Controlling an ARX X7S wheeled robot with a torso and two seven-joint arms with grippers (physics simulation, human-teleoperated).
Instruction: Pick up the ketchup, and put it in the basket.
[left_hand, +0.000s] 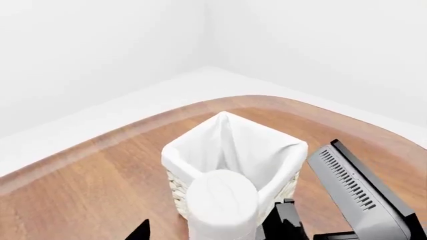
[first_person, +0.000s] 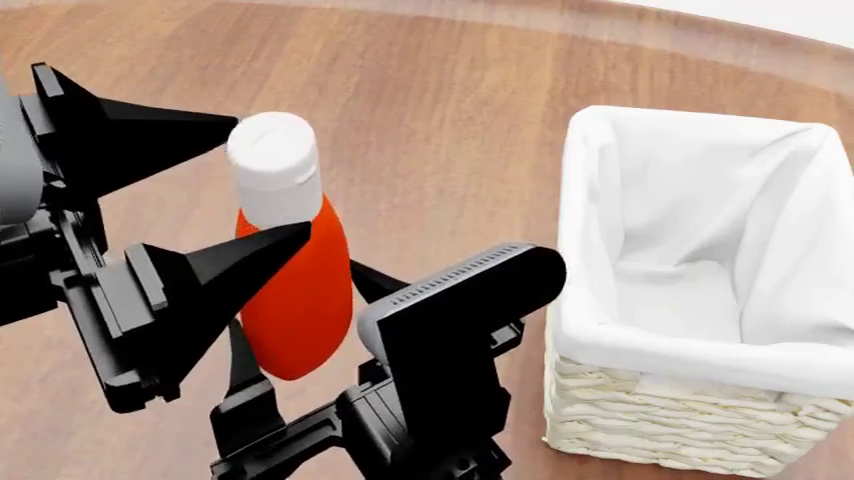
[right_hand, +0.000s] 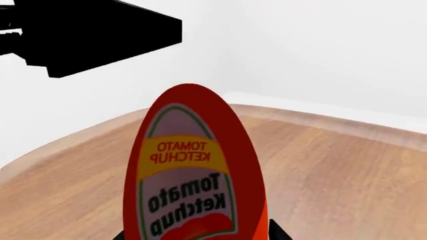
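Your left wrist camera shows the bottle's white cap (left_hand: 222, 200) before the basket (left_hand: 233, 160). Head camera: your left gripper (first_person: 254, 185) spread wide around the ketchup (first_person: 296, 290), lifted beside the basket. Right gripper's state: closed around the ketchup, holding it.

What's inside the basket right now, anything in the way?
The basket shows only its white cloth liner; nothing lies on the visible floor. In the left wrist view the ketchup cap covers the near inside, so that part is unseen.
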